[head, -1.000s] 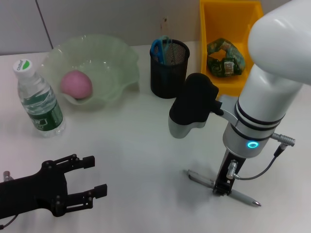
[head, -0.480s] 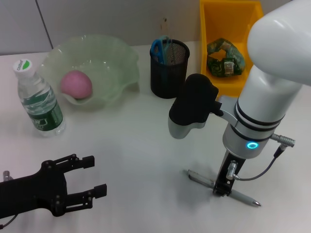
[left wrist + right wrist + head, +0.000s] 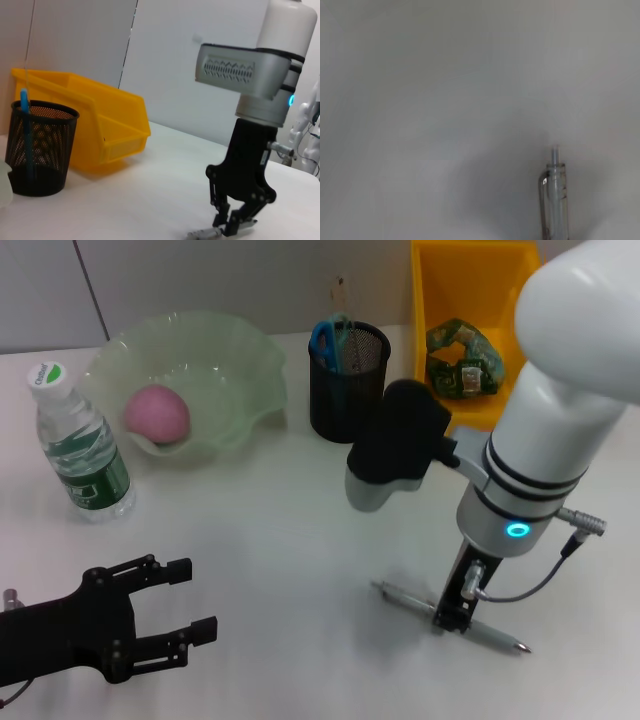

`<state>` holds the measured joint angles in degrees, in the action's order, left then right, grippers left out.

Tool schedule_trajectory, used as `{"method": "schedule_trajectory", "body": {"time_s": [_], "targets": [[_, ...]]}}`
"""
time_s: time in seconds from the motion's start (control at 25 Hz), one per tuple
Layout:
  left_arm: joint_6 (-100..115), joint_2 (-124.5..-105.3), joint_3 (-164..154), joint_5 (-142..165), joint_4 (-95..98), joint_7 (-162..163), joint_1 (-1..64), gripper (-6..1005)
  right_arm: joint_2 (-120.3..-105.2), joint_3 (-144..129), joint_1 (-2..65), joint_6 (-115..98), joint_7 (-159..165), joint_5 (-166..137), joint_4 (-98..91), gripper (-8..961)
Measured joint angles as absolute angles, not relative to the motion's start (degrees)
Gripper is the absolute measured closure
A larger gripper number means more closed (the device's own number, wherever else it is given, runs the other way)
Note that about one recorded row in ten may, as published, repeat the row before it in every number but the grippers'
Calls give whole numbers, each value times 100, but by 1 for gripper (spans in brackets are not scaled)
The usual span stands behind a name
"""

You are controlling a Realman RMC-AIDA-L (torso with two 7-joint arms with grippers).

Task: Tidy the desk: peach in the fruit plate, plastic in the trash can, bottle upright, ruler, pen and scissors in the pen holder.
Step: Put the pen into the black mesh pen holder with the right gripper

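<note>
My right gripper [image 3: 452, 618] is shut on the clear pen [image 3: 400, 596], which lies low over the white desk at the front right; the left wrist view shows its fingers [image 3: 223, 224] pinching the pen [image 3: 201, 233]. The pen's clip end [image 3: 554, 190] shows at the bottom of the right wrist view. The pink peach [image 3: 156, 413] sits in the green fruit plate [image 3: 240, 360]. The bottle [image 3: 78, 445] stands upright at the left. Blue-handled scissors [image 3: 324, 338] and a thin strip that looks like the ruler [image 3: 338, 302] stand in the black mesh pen holder [image 3: 347, 390]. Crumpled green plastic [image 3: 458, 360] lies in the yellow trash can [image 3: 432, 285]. My left gripper [image 3: 190, 602] hangs open at the front left.
The desk's back edge meets a grey wall right behind the plate, the holder and the can. The bulky right arm [image 3: 550, 430] stands between the pen and the yellow can. Bare desk lies between the two grippers.
The right gripper and the pen have shifted slightly left and away from the front edge. The left arm has barely moved.
</note>
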<state>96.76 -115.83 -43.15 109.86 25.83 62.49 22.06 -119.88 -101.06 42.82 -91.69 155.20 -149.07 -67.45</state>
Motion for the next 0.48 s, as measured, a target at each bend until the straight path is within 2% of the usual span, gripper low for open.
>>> {"method": "schedule_trajectory", "body": {"time_s": [0.48], "targets": [[9611,-11602,-4285,10982,2584,6247,2309,194,-11934,-7829,4189,-8421,14430,-14233,-7113,834]]}}
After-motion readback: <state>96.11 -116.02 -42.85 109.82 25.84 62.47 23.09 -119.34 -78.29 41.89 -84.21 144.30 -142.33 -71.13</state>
